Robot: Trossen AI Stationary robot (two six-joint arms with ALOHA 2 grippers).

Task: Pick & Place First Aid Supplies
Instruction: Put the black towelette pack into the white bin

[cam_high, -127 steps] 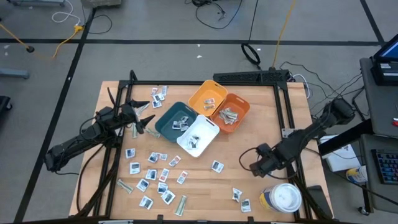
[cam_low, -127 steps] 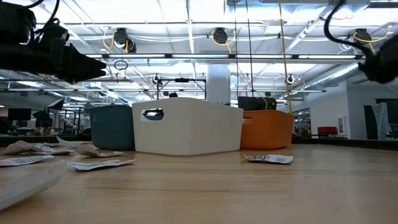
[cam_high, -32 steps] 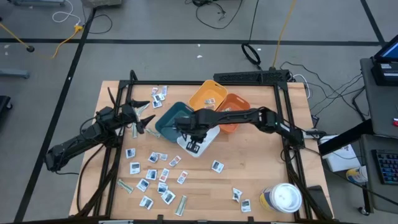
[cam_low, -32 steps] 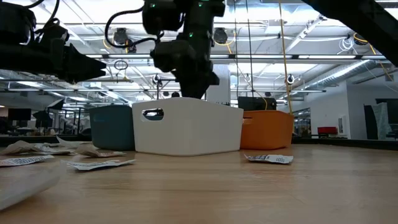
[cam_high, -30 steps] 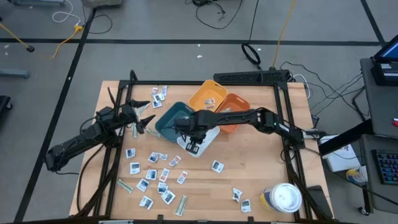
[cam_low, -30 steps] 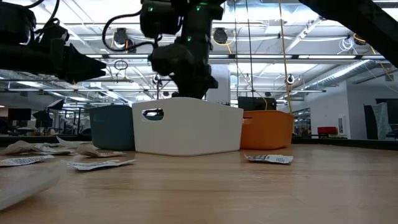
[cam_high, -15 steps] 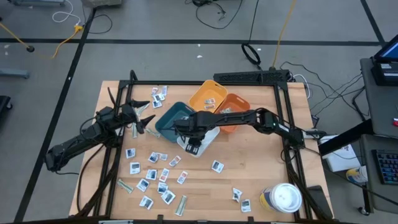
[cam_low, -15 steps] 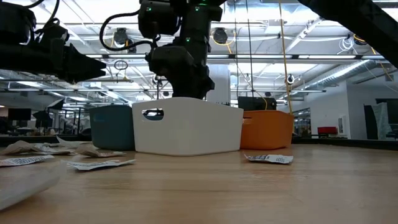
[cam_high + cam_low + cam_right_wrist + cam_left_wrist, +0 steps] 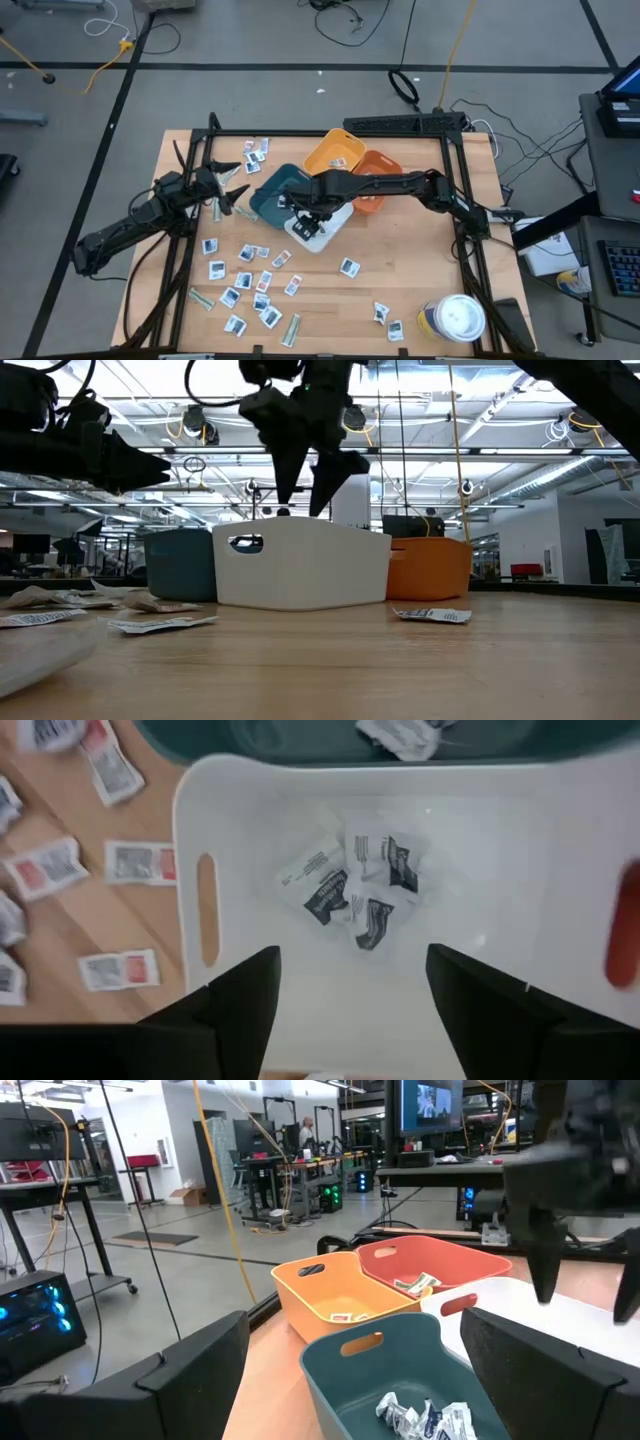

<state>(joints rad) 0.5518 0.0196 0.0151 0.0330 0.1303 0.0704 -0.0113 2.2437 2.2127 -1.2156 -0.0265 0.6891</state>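
Many loose packets (image 9: 245, 279) lie scattered on the near part of the bench (image 9: 420, 270), apparently the unsorted stock awaiting pickup; one more (image 9: 432, 615) lies alone toward the right side.

White bin (image 9: 318, 218): mid-bench, holding a small heap of white packets (image 9: 352, 890). Right claw (image 9: 308, 482) hangs directly above it, fingers spread and empty, likely placed so that a released packet falls inside.

Teal bin (image 9: 400, 1380): beside the white one, holding crumpled packets (image 9: 425, 1418).

Yellow bin (image 9: 334, 155) and orange bin (image 9: 372, 180): farther back, each with a few items.

Left claw (image 9: 228, 190): parked at the bench's left side, spread wide, holding nothing.
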